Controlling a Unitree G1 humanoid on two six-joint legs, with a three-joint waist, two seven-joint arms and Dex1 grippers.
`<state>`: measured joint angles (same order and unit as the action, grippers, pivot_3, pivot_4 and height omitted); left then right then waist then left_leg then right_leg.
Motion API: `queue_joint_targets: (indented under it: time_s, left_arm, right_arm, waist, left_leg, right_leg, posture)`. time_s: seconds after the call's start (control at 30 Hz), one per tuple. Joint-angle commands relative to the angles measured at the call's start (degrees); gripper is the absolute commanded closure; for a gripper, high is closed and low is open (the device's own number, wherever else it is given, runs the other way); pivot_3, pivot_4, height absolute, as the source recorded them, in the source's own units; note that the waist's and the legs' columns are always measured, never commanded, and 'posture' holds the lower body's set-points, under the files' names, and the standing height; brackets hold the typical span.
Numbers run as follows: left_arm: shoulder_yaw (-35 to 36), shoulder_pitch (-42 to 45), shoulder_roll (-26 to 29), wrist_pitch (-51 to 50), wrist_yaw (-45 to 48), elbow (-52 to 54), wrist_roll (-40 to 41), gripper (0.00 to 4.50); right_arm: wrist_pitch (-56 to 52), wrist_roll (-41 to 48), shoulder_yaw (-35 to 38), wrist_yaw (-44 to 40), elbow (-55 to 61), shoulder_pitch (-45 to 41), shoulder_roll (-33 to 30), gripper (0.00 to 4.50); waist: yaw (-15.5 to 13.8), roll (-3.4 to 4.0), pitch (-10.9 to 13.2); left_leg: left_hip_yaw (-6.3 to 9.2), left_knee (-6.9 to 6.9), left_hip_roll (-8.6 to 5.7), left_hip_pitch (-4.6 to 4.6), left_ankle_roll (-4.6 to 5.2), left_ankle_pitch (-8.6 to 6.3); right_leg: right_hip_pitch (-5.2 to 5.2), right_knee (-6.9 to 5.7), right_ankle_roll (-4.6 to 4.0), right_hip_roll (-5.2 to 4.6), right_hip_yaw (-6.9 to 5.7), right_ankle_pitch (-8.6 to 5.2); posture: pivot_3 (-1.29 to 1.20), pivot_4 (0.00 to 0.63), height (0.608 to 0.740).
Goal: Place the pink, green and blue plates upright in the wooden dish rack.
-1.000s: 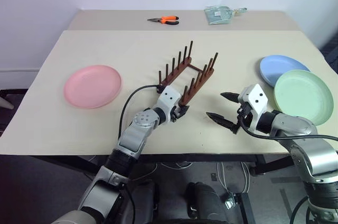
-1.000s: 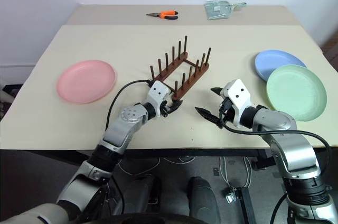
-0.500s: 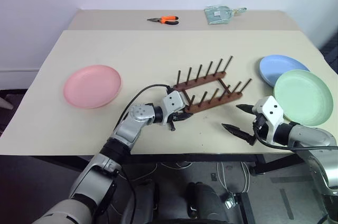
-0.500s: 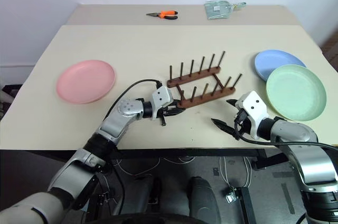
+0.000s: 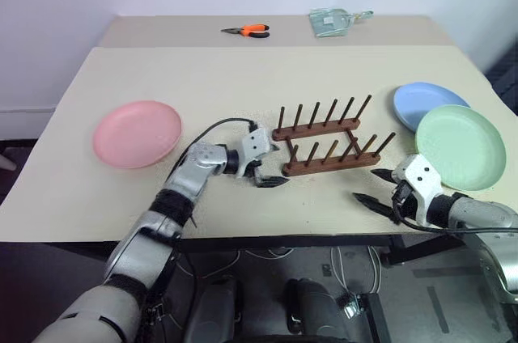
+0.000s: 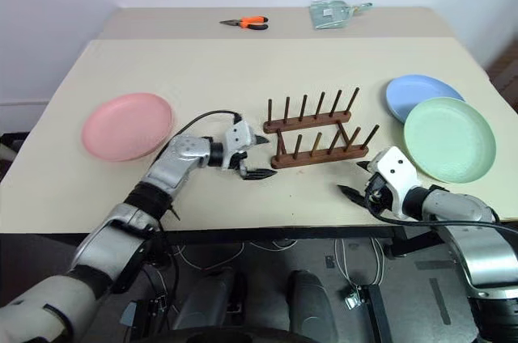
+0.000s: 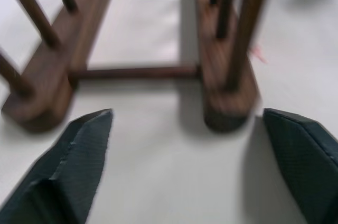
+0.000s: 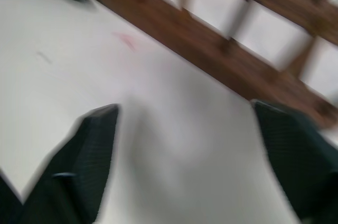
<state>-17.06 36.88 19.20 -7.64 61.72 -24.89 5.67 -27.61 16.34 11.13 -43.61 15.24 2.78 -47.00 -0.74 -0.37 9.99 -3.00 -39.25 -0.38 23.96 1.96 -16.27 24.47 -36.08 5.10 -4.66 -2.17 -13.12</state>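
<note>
Facing rack end | left claw spread, empty | wooden dish rack just beside

Even, bright room light falls from above on the pale counter, with no glare and only soft, short shadows beneath the wooden dish rack. The head views are sharp throughout. Both wrist views are smeared: the rack's pegs and rails look soft and streaked.

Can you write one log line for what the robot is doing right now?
left hand: open, beside wooden dish rack | right hand: open, empty | pink plate, green plate, blue plate: flat on table
</note>
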Motion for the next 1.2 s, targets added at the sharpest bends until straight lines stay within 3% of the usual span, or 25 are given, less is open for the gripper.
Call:
queue_joint_targets:
  time_s: [0.03,0.1,0.13,0.17,0.27,0.4,0.77,0.93,0.97,1.03,1.07,1.13,1.2]
  left_arm:
    - [-1.9,-5.8,3.1,-11.2,2.6,16.2,2.6,1.75]
    - [-4.8,-8.2,3.3,-13.8,0.8,22.2,0.5,2.73]
    - [-5.9,-8.8,2.8,-14.0,-0.5,23.9,-0.7,2.76]
    - [-6.6,-9.0,1.7,-14.0,-2.2,24.5,-1.6,2.76]
    - [-8.1,-6.9,-3.3,-9.1,-13.4,19.1,-8.8,2.76]
    - [-6.9,-3.5,-8.5,-11.2,-25.1,10.7,-13.6,2.76]
    - [-3.7,1.1,-10.4,-9.1,-35.7,-0.1,-15.4,2.76]
    - [-2.0,0.4,-9.9,-9.1,-34.6,1.8,-13.2,2.76]
    - [-0.2,-1.2,-9.2,-10.9,-32.5,5.3,-10.7,2.76]
    - [3.9,-5.4,-7.4,-14.6,-27.5,14.4,-3.9,2.26]
    - [5.4,-7.2,-6.5,-15.9,-25.7,18.2,-1.3,1.92]
    - [16.9,-12.0,-6.1,-20.7,-26.8,29.3,9.5,0.99]
    - [28.7,-13.7,-5.8,-24.4,-33.9,34.2,14.9,0.03]
  right_arm:
    - [1.5,-2.7,-0.8,0.1,-1.8,-0.7,-1.4,2.94]
    - [2.8,-4.8,-2.9,0.3,-3.4,-1.6,-1.2,3.86]
    - [3.8,-5.8,-3.9,0.5,-4.3,-2.4,-1.0,4.36]
    - [4.6,-6.8,-4.7,1.0,-5.4,-3.5,-0.6,4.44]
    - [5.1,-9.1,-7.8,2.5,-10.5,-8.9,1.6,4.44]
    - [7.2,-13.3,-11.8,5.2,-17.1,-15.5,4.5,4.44]
    - [16.8,-21.1,-15.5,13.4,-36.6,-30.3,11.5,4.44]
    - [17.7,-19.3,-14.5,10.9,-36.0,-30.6,11.9,4.44]
    - [17.2,-17.3,-14.0,8.2,-33.2,-29.4,11.3,4.21]
    - [16.1,-13.0,-13.0,2.9,-25.7,-26.5,10.3,3.68]
    - [15.5,-12.0,-12.6,1.6,-23.1,-25.5,10.0,3.18]
    - [12.7,-9.1,-12.1,-0.9,-15.3,-23.2,9.2,2.23]
    - [10.1,-6.4,-12.2,-2.8,-8.5,-21.4,8.9,1.26]
  waist:
    - [0.1,0.02,0.0]
    - [0.0,0.05,0.0]
    - [-0.2,0.04,0.0]
    - [-0.2,0.04,0.0]
    - [-0.3,0.03,0.0]
    - [-0.1,-0.06,0.0]
    - [0.5,-0.19,-0.2]
    - [0.6,-0.18,-0.2]
    - [0.6,-0.18,-0.2]
    - [1.2,-0.17,-0.2]
    - [1.4,-0.17,-0.2]
    - [1.7,-0.04,-0.1]
    - [1.5,-0.09,0.0]
  left_leg:
    - [0.0,0.0,0.04,0.0,0.0,0.0]
    - [-0.01,0.0,0.04,-0.03,0.0,0.0]
    - [0.0,-0.01,0.03,-0.04,0.0,0.0]
    - [0.0,-0.02,-0.02,-0.09,-0.01,0.0]
    - [-0.01,-0.11,-0.12,-0.18,0.0,0.0]
    - [-0.01,-0.13,-0.13,-0.33,0.01,0.0]
    - [-0.07,0.0,-0.07,-0.63,0.0,0.0]
    - [-0.07,0.02,-0.07,-0.63,0.0,0.0]
    - [-0.07,0.02,-0.07,-0.63,0.0,0.0]
    - [-0.07,0.08,-0.02,-0.6,-0.01,0.0]
    - [-0.07,0.11,0.04,-0.56,-0.01,0.0]
    - [-0.06,0.15,0.11,-0.48,-0.03,0.0]
    - [-0.08,0.15,0.12,-0.34,-0.11,0.05]
  right_leg:
    - [0.0,0.01,0.0,-0.02,0.02,0.0]
    - [-0.02,0.0,0.0,-0.04,0.05,0.0]
    - [-0.05,0.01,0.0,-0.02,0.04,0.0]
    - [-0.12,0.01,-0.01,-0.01,0.04,-0.01]
    - [-0.26,0.06,-0.14,-0.05,0.09,-0.08]
    - [-0.39,0.05,-0.03,-0.02,0.09,-0.02]
    - [-0.57,-0.03,0.02,0.0,0.12,0.01]
    - [-0.57,-0.03,0.02,-0.03,0.14,0.01]
    - [-0.56,-0.02,0.02,-0.04,0.15,0.01]
    - [-0.5,-0.01,0.02,-0.08,0.17,0.01]
    - [-0.45,-0.02,0.02,-0.08,0.19,0.0]
    - [-0.33,-0.02,0.01,-0.04,0.19,0.0]
    - [-0.12,-0.05,0.01,-0.08,0.26,0.0]
  posture:
    - [0.0,0.15,0.74]
    - [0.0,0.15,0.74]
    - [0.0,0.15,0.74]
    - [0.0,0.15,0.74]
    - [0.0,0.15,0.74]
    - [0.0,0.15,0.74]
    - [0.0,0.15,0.74]
    - [0.0,0.15,0.74]
    - [0.0,0.15,0.74]
    - [0.0,0.15,0.74]
    - [0.0,0.15,0.74]
    - [0.0,0.15,0.74]
    - [0.0,0.15,0.74]
